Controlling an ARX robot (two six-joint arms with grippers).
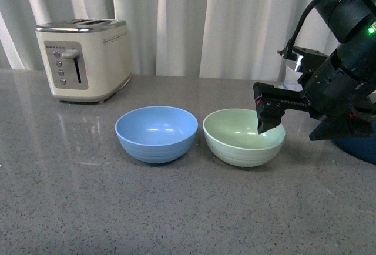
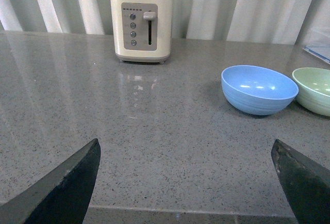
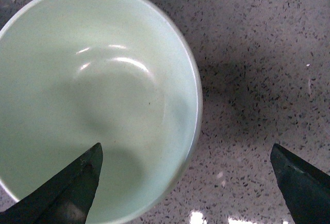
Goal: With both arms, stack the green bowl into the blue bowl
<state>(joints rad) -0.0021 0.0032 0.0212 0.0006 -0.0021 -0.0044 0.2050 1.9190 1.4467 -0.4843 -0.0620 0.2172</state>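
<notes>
Front view: green bowl [image 1: 244, 137] sits on the surface [image 1: 88, 208] just beside the blue bowl [image 1: 156, 133]. Right fingers [image 3: 77, 188], spread wide, hover astride its rim on the side away from the blue bowl; lower squarely, then close on the wall. Left fingers [image 2: 67, 182], spread, hang well apart from the blue bowl.

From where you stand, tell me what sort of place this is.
Probably a kitchen, or a mock-up of one: a cream toaster stands on a speckled grey stone countertop, with a blue bowl and a green bowl side by side in front. A pale curtain hangs behind.
</notes>
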